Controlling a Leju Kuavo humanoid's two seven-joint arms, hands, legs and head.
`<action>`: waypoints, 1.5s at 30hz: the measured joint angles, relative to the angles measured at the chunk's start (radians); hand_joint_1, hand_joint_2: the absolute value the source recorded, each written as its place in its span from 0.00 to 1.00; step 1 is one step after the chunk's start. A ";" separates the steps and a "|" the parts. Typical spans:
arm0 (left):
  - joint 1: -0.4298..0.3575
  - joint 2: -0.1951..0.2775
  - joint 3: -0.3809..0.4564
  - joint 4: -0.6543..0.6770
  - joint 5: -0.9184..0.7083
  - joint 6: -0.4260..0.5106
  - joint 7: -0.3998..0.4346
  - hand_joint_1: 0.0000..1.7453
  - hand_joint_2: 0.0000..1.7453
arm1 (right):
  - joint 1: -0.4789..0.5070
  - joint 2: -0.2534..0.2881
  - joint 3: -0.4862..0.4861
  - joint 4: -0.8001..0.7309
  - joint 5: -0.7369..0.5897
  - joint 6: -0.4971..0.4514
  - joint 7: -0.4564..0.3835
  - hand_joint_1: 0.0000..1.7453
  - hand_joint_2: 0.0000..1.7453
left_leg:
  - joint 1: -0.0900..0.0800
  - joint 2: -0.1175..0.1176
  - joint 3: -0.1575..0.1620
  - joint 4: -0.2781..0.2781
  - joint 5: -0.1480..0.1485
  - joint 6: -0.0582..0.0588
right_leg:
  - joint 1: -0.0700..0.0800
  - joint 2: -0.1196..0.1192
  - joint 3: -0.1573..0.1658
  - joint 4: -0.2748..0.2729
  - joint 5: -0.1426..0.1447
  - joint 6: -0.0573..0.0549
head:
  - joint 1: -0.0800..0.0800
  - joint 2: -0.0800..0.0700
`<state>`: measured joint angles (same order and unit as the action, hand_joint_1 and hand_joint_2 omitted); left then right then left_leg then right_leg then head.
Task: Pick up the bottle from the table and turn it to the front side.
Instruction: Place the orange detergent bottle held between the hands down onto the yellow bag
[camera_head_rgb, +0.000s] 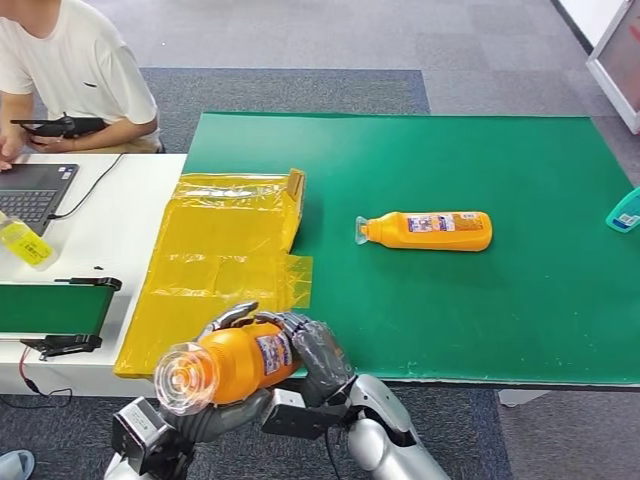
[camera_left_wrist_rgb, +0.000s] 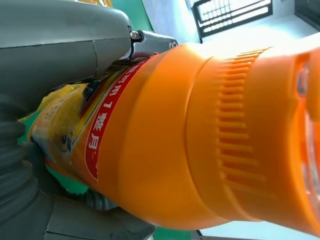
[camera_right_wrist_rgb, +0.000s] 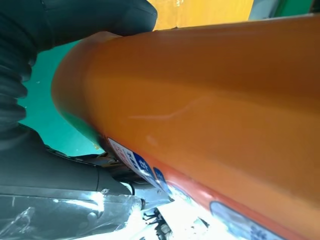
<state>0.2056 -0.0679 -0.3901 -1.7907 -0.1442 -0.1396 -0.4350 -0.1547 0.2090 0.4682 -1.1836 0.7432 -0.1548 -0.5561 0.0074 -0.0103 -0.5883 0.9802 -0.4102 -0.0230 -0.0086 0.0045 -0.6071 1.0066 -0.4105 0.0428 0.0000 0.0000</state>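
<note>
I have the orange bottle (camera_head_rgb: 230, 365) lifted off the green table (camera_head_rgb: 468, 320), lying crosswise just in front of its near edge, clear cap toward me and to my left. My left hand (camera_head_rgb: 226, 325) wraps the middle of the body from above and below, and my right hand (camera_head_rgb: 321, 355) closes around the base end, so both hands grip it together. In the left wrist view the red strip of the label (camera_left_wrist_rgb: 102, 120) sits right against my fingers; which face of the label is the front I can't quite tell from here. The plastic looks smooth and glossy, so I expect it to slip if I roll it in a loose hold; it seems stiff enough to squeeze firmly. I'd keep my grip on the label band and the base, not the narrow neck. A second orange bottle (camera_head_rgb: 426, 230) lies on its side farther back on the table.
</note>
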 joint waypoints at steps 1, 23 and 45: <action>0.000 0.000 0.001 0.000 0.000 0.004 0.002 1.00 1.00 | 0.000 0.000 0.000 -0.001 0.001 -0.001 0.001 1.00 1.00 | 0.000 0.000 0.000 0.000 0.000 0.000 | 0.000 0.000 0.000 0.000 0.000 0.000 | 0.000 0.000; 0.059 -0.140 0.363 -0.001 0.039 -0.028 -0.001 1.00 1.00 | 0.023 0.005 -0.009 -0.042 -0.046 0.032 0.027 0.00 1.00 | 0.000 0.001 0.000 0.000 0.000 0.000 | 0.000 0.001 -0.001 0.000 0.000 0.000 | 0.000 0.000; -0.236 -0.145 0.584 0.057 -1.335 0.477 0.372 1.00 1.00 | 0.039 0.023 -0.055 -0.088 -0.039 0.086 0.018 0.00 1.00 | 0.000 0.000 0.000 0.000 0.003 -0.002 | 0.001 0.000 -0.002 0.000 0.003 -0.002 | 0.000 0.000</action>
<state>-0.0307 -0.2128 0.1944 -1.7333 -1.4794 0.3379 -0.0635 -0.1157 0.2318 0.4134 -1.2718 0.7040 -0.0687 -0.5378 0.0077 -0.0098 -0.5887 0.9803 -0.4070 -0.0254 -0.0080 0.0048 -0.6092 1.0069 -0.4074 0.0404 -0.0001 0.0000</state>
